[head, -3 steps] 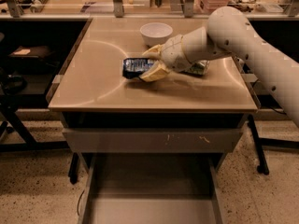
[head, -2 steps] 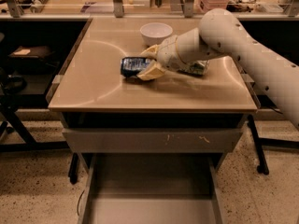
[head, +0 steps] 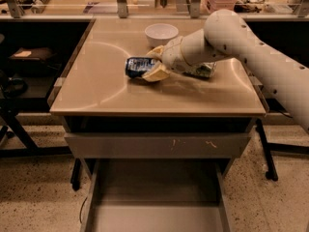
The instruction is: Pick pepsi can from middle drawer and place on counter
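Note:
The pepsi can is dark blue with light markings and lies sideways just above the counter, near its middle. My gripper is opening around the pepsi can, with one cream finger above it and one below. My pale arm reaches in from the right. The middle drawer stands pulled out below the counter, and its grey floor is bare.
A white bowl stands at the back of the counter behind my gripper. A shiny green can lies under my arm to the right. A closed drawer front with orange scuffs sits above the open drawer. Black furniture stands at the left.
My gripper and the pepsi can have shifted a little to the left over the counter. The bowl and the open drawer have not moved.

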